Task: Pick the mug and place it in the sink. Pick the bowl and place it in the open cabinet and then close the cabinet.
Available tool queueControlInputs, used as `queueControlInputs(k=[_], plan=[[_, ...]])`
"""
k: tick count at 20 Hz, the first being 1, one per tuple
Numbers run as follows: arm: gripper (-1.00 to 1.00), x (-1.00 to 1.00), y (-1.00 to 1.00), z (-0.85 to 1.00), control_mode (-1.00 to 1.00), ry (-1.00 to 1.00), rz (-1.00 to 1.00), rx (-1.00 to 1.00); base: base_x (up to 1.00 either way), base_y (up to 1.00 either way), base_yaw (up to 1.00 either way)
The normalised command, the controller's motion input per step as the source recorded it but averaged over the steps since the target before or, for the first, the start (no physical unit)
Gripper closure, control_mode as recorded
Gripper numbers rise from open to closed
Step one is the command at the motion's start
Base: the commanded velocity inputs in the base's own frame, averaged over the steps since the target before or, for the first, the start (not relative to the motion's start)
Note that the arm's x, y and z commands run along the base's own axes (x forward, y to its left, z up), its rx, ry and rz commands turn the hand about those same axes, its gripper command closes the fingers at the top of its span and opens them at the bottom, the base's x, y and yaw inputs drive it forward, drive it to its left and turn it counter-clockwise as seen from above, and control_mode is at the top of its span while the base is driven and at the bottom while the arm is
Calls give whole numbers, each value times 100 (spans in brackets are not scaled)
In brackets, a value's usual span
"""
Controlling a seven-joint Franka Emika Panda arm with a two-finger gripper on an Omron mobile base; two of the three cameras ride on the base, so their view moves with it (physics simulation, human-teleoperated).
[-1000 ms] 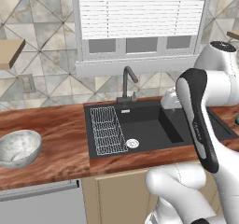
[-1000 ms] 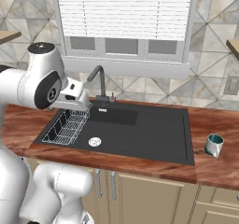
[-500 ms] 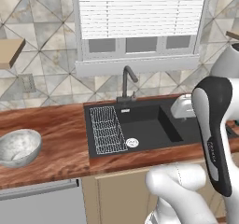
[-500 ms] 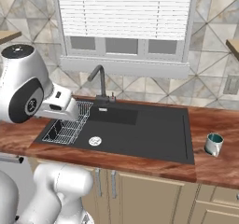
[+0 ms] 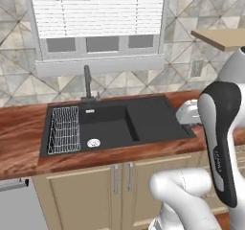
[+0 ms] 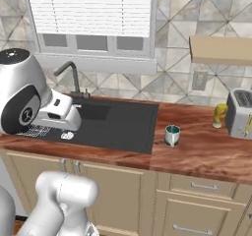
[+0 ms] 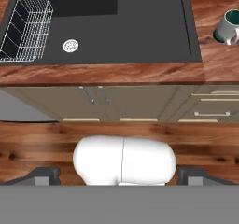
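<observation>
The mug is dark green inside and grey outside. It stands upright on the wooden counter just right of the sink. From the hand view it sits at the top right, mug, beside the black sink with its white wire rack and round drain. My gripper is open with nothing between its dark fingertips. It hangs high in front of the counter, well apart from the mug. The bowl and the cabinet are out of view.
A dark gooseneck faucet rises behind the sink. A toaster and a yellow object stand at the counter's far right. A beige wall shelf hangs above them. Base cabinet doors and drawers run below the counter.
The whole scene has slid left in both base views, so the base has driven right. The bowl has left the left base view. The mug is nearer the middle. The gripper stays open.
</observation>
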Motion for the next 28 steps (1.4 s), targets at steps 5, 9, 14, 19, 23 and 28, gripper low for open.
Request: queueControlInputs(k=[5,9,14,19,23,28], plan=[[-100,0,0,0,100,0,0,0,-6,-100,0],[-100,0,0,0,100,0,0,0,0,-92,0],[-100,0,0,0,100,0,0,0,24,-50,0],[-100,0,0,0,100,0,0,0,68,9,-2],[-100,0,0,0,100,0,0,0,95,39,-8],[-100,0,0,0,100,0,0,0,97,29,-7]])
